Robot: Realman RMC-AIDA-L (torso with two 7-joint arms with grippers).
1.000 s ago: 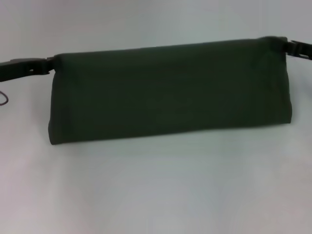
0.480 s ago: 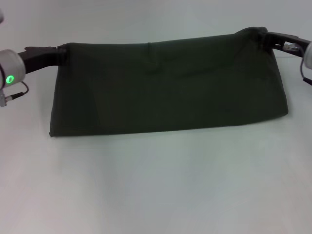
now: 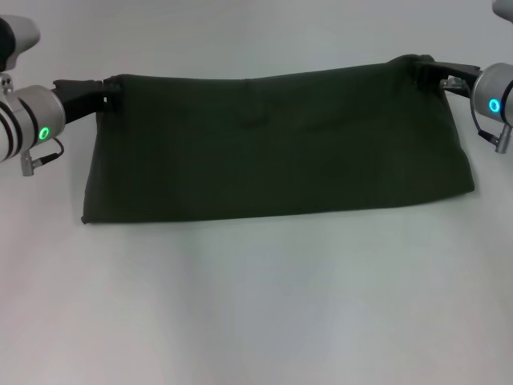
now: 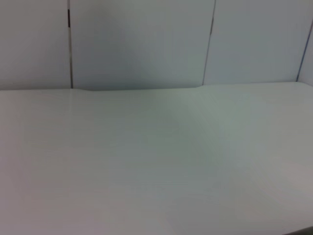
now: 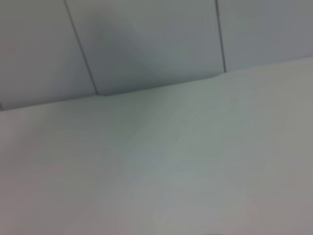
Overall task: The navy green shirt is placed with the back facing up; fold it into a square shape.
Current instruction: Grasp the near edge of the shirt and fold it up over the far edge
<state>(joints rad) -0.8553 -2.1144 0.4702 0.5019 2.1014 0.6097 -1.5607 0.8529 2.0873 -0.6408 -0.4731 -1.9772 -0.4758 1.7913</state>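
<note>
The navy green shirt (image 3: 276,148) shows in the head view as a wide dark olive band, folded lengthwise, its near fold resting on the white table (image 3: 256,305). Its far edge is lifted and stretched between both arms. My left gripper (image 3: 111,87) is shut on the shirt's far left corner. At the far right corner, which bunches up slightly, my right gripper (image 3: 423,68) is shut on the cloth. Both wrist views show only bare table and wall panels, no shirt and no fingers.
White tabletop (image 4: 156,161) runs back to a panelled wall (image 4: 142,44). The same wall (image 5: 146,44) and table surface (image 5: 171,166) fill the right wrist view. A wide strip of table lies in front of the shirt.
Both arms have drawn nearer to me, so their silver wrists with green and blue lights now show. The shirt's held far edge has come lower and nearer; the near fold stays put.
</note>
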